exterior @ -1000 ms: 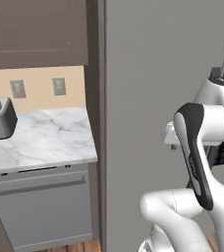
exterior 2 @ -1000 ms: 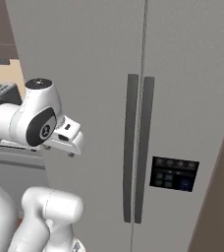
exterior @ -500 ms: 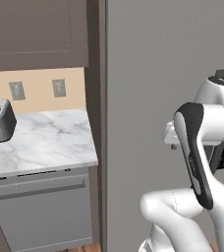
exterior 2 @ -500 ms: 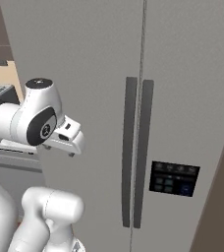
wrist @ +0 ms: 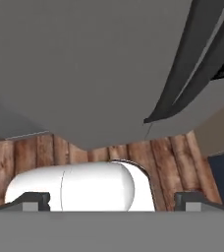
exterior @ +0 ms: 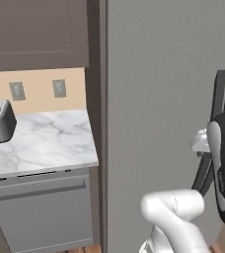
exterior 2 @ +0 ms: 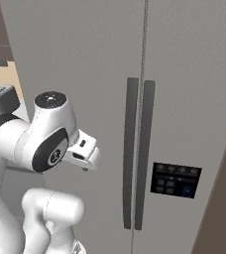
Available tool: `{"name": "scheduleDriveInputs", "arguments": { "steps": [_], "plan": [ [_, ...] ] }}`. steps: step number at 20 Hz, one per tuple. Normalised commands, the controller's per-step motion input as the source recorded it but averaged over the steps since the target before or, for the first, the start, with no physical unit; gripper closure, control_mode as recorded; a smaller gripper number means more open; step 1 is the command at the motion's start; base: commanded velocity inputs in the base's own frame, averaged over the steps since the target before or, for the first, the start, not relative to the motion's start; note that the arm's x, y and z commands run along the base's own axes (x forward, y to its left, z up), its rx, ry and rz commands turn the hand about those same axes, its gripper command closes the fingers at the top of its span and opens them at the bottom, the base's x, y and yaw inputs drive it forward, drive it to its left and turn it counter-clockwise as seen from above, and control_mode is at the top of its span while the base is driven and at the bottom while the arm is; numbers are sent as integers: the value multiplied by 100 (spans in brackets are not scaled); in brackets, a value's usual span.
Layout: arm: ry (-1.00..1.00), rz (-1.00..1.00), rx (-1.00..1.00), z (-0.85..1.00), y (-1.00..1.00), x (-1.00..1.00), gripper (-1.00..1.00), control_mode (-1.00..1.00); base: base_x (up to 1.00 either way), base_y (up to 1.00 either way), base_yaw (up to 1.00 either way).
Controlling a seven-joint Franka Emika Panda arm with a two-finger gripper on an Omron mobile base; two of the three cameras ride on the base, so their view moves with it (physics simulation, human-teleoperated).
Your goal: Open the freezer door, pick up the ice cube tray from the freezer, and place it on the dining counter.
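Gripper (wrist: 112, 199) spread wide, empty, short of the freezer door (exterior 2: 80, 99) — misjudge the handle (exterior 2: 130, 149) and it glances off.

Left base view: from behind the arm, left side, facing close onto the freezer door (exterior: 159, 123), marble worktop (exterior: 35, 143) at its left. Right base view: from behind-right, same door (exterior 2: 80, 74) with both dark handles. Hand view: looks down the door face (wrist: 84, 64) toward the wood floor (wrist: 173, 152).
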Motion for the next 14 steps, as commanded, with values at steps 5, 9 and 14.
{"name": "scheduleDriveInputs", "arguments": {
  "steps": [5, 9, 14],
  "plan": [
    [-33, 8, 10, 0, -100, -41, -100, -100, 0, 0, 0],
    [-44, 23, 16, 0, -98, 18, -100, -100, 0, 0, 0],
    [-48, 27, 12, 0, -70, 55, -100, -100, 0, 0, 0]
  ]
}}
